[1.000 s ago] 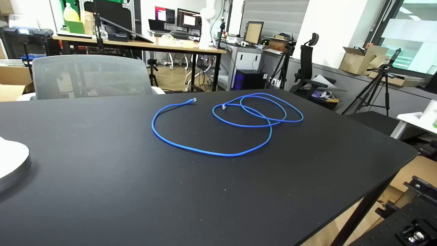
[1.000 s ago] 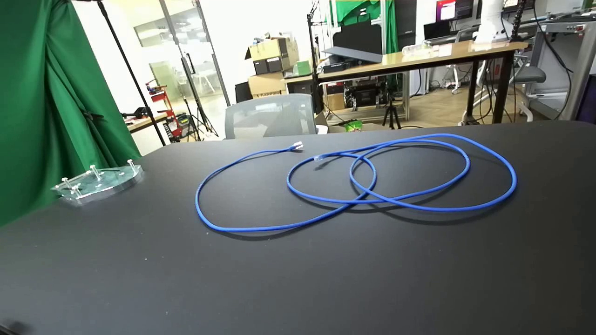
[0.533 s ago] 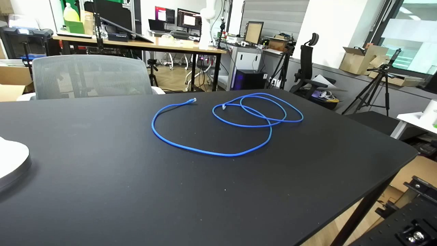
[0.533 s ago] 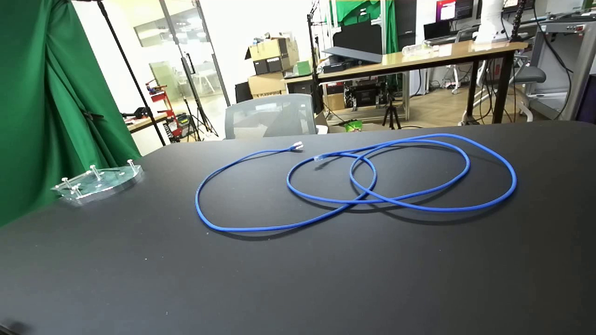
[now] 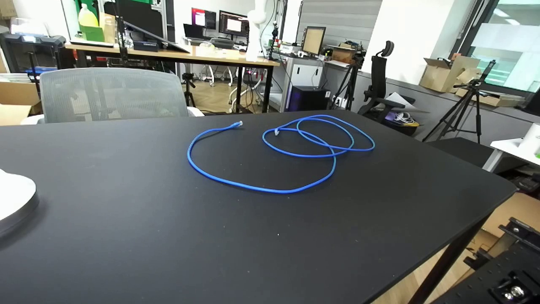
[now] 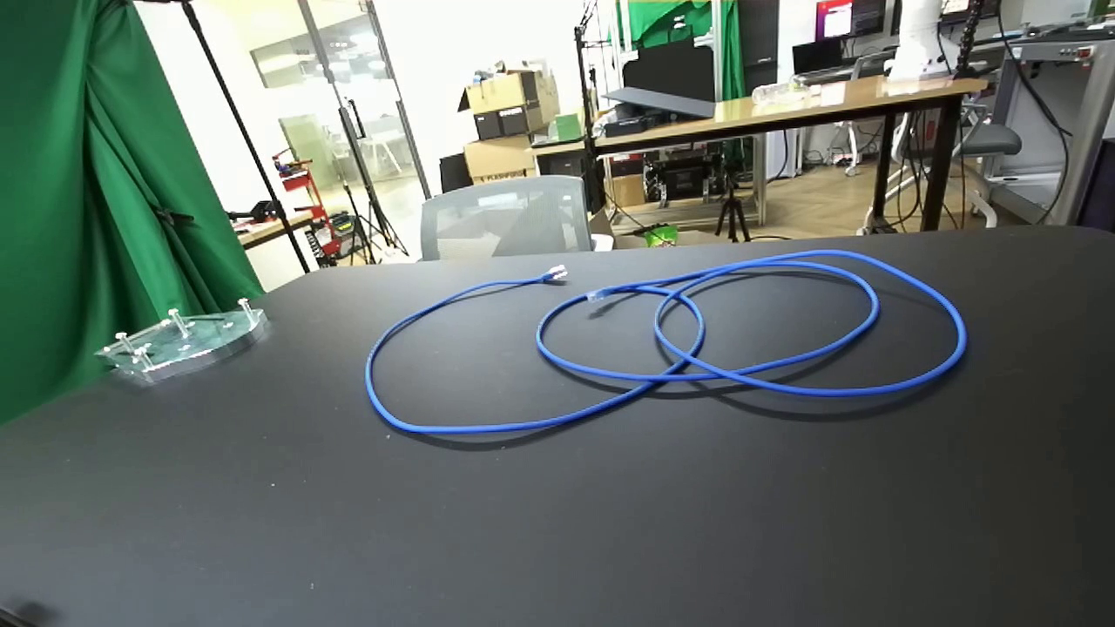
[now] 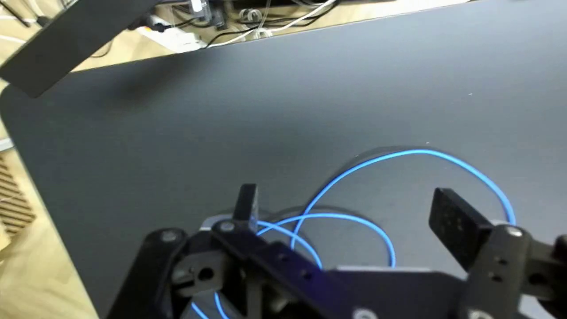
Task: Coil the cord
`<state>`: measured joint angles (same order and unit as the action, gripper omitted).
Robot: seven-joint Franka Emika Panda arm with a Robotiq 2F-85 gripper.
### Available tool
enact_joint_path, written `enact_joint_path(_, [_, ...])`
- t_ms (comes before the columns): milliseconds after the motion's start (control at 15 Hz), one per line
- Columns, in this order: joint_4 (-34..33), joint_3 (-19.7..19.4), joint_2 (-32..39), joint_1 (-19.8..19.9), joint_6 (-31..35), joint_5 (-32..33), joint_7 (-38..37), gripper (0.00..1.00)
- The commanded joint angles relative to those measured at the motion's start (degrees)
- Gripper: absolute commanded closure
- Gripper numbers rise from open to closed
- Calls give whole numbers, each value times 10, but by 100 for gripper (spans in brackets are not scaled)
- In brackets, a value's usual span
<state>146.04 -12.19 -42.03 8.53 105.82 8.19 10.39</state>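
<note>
The bright blue cord lies on the black table in loose, overlapping loops on one side and one wide open curve on the other; it also shows in an exterior view. One pale connector ends the open curve. The second pale connector lies by the overlapping loops. In the wrist view my gripper is open and empty, with its fingers wide apart above the cord. The cord is apart from the fingers, and parts of it are hidden behind the gripper. The gripper is out of both exterior views.
The black table has an edge and corner at the right. A white rounded object stands at the left edge. A clear plate with upright bolts lies near the green curtain. A grey mesh chair stands behind the table.
</note>
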Motion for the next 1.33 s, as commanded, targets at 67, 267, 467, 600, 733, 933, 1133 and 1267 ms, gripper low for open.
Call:
enact_joint_path(67, [-42, 3, 113, 26, 136, 113, 18, 0])
enact_joint_path(267, [-19, 3, 101, 29, 150, 101, 14, 0])
enact_joint_path(467, [-18, 3, 102, 28, 147, 100, 14, 0])
enact_joint_path(600, [-22, 1, 107, 31, 152, 98, 6, 0])
enact_joint_path(733, [-63, -13, 162, 24, 142, 73, 18, 0])
enact_joint_path(933, [-133, -21, 262, 27, 132, 52, 9, 0])
enact_joint_path(1133, [-199, -23, 356, 19, 112, 18, 25, 0])
enact_joint_path(1267, [-252, -13, 424, 15, 97, -2, 38, 0])
